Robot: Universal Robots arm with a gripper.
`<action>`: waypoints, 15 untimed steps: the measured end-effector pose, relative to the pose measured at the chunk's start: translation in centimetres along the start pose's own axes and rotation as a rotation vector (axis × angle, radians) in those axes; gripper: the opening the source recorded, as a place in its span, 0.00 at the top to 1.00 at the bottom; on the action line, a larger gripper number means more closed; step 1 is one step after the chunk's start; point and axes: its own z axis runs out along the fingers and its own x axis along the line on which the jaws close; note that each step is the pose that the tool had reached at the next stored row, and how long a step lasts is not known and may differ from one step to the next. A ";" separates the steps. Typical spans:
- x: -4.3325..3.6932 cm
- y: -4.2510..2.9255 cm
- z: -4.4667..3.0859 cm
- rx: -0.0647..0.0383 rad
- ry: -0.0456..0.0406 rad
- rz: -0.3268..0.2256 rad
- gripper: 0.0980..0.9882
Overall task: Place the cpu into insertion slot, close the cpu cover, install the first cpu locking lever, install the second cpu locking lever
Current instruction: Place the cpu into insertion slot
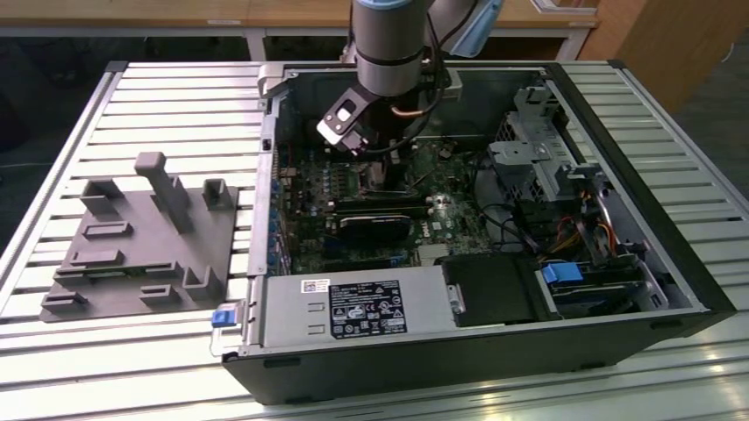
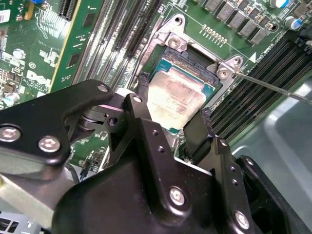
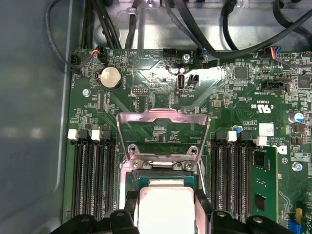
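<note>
Arm: we see the arm (image 1: 387, 53) reach down from the upper middle of the exterior view into the open computer case (image 1: 468, 364), which lies on the slatted table (image 1: 117, 368).
Pincer: the pincer (image 2: 170, 114) is clamped on the chip, with one black finger (image 2: 136, 109) against one edge and the other finger on the opposite edge.
Chip: the chip (image 2: 178, 95), silver top up, is held right over the socket (image 2: 190, 56). We cannot tell whether it rests in it.
Socket: it sits in the green board (image 3: 234, 97), between banks of long black memory slots (image 3: 92, 170).
Cover: in the first wrist view the cover (image 3: 163, 116) is swung open on its hinge at the socket's far edge.
Lever: a thin metal lever (image 2: 273, 87) runs out from the socket's corner over the memory slots.
Exterior view's left: we see a grey holder (image 1: 140, 246) on the table beside the case.
</note>
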 end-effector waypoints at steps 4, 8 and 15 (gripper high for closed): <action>0.21 -0.04 0.26 0.000 0.0000 0.001 0.50; 0.22 -0.07 0.57 0.000 -0.0009 0.010 0.50; 0.21 -0.17 0.89 -0.001 -0.0010 0.012 0.50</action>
